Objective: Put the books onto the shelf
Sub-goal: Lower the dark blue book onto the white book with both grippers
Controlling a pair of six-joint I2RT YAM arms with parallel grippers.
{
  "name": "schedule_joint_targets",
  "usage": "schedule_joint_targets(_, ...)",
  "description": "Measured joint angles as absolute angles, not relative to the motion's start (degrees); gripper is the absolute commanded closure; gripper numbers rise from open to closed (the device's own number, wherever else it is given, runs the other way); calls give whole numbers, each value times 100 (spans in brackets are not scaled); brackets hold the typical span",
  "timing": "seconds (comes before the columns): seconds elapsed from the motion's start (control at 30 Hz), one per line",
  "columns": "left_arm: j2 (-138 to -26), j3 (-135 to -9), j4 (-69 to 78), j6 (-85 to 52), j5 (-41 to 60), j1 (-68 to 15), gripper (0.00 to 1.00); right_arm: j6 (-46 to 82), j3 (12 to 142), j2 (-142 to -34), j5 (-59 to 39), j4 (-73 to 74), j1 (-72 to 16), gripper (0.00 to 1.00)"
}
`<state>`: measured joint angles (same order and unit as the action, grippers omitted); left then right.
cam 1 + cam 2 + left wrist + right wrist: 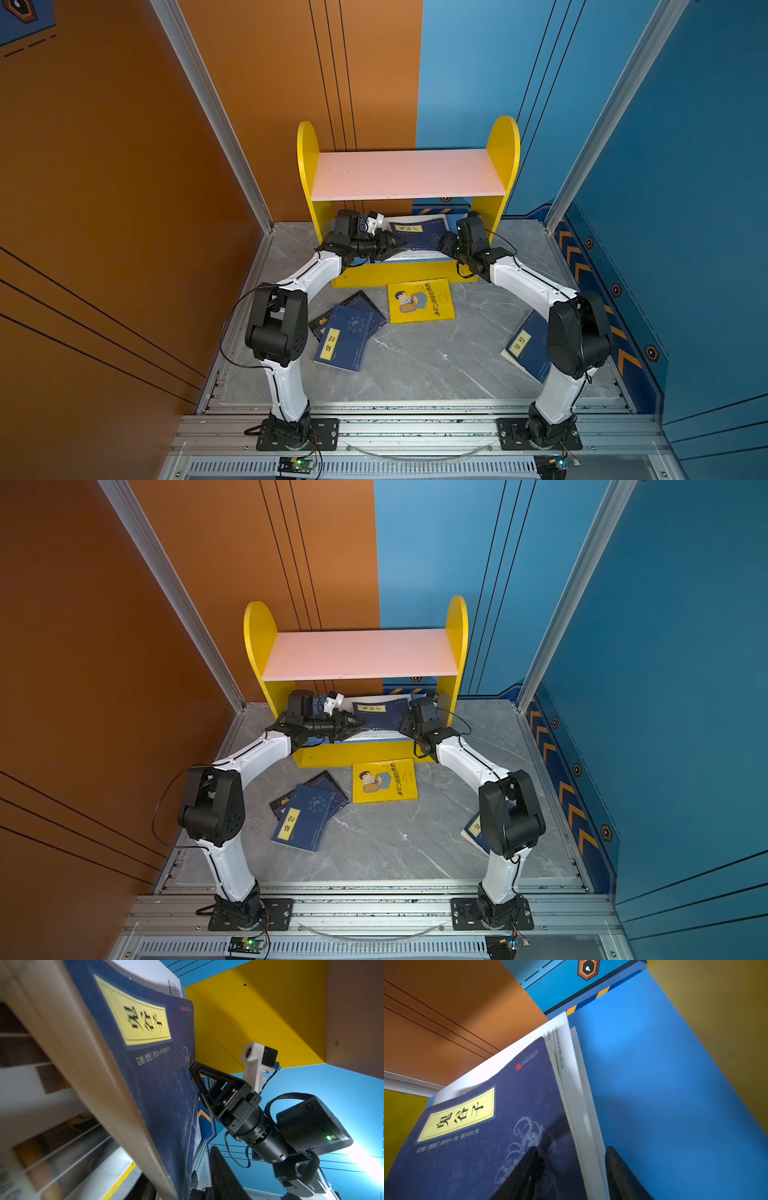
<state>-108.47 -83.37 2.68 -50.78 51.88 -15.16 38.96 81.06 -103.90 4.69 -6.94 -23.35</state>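
Navy paperback with yellow title label (426, 237) leans on the blue lower board (654, 1084) of the two-tier yellow-sided wooden shelf (405, 276), long axis crosswise, label leftward; right gripper (571, 1148) clamps its edge, left gripper (400, 244) parted

My left arm (309, 272) and right arm (528, 282) are white tubes with fat black joints. Thin black cables (221, 336) loop beside them. My left gripper (401, 248) is black and pointy. Black plates (326, 432) with screws sit at 6 o'clock.
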Motion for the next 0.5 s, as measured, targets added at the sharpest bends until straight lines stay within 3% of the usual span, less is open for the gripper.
schedule_joint_targets(0.2, -10847, -8337, 228, -5078, 5124, -1472, 55, 3896, 8112, -10390, 484, -698, -2335, 47)
schedule_joint_targets(0.5, -10847, -8331, 213, -5109, 4978, -1450, 70, 3896, 8112, -10390, 484, -703, -2335, 47)
